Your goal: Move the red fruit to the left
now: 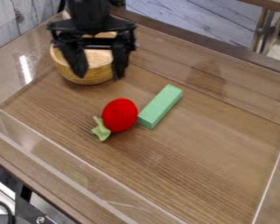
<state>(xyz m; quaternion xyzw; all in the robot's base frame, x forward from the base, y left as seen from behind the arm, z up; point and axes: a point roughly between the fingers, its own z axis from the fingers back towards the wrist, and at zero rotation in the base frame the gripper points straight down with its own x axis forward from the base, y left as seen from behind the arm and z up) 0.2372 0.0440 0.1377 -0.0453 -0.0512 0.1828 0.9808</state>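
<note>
The red fruit (119,114) is a small bright-red ball with a light-green leafy stem at its lower left, lying on the wooden table near the middle. My gripper (97,63) hangs above and behind it, pointing straight down, in front of the wooden bowl. Its two black fingers (76,59) stand wide apart with nothing between them. There is a clear gap between the fingertips and the fruit.
A wooden bowl (78,73) sits at the back left, partly hidden by the gripper. A light-green rectangular block (161,106) lies just right of the fruit. Clear low walls (272,175) ring the table.
</note>
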